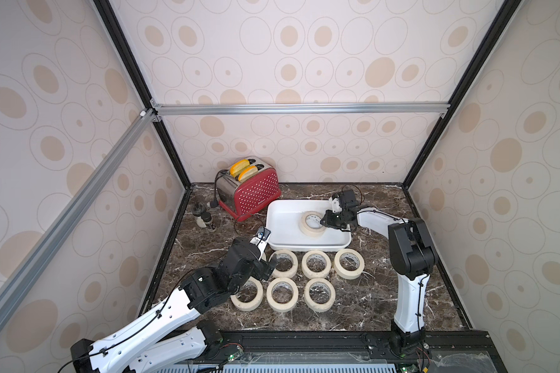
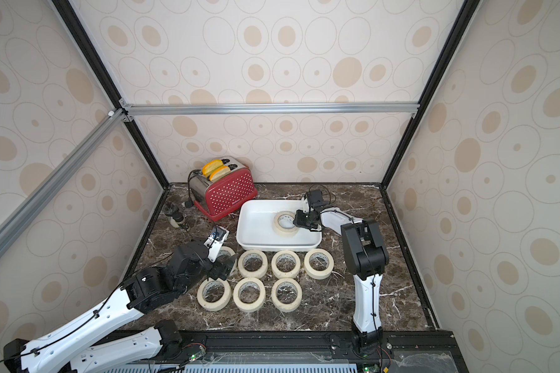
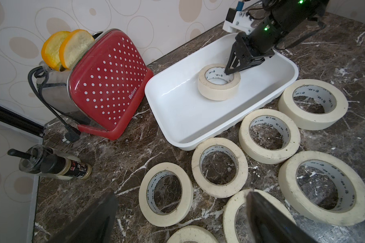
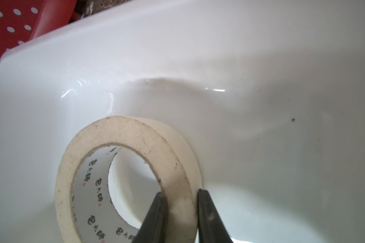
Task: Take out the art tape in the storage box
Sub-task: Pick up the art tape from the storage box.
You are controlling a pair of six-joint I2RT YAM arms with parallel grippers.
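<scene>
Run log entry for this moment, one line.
right jaws: shut on art tape inside storage box | left jaws: open | table: seven rolls out

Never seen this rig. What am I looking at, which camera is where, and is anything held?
Two robot arms with two-finger grippers work on a marble table. Both top views look down on the whole scene; each wrist view rides on one arm. The right gripper is shut on the wall of the only tape roll in the white storage box. The left gripper hangs open and empty above seven rolls lying on the table. A red toaster and small bottles stand farther back.
</scene>
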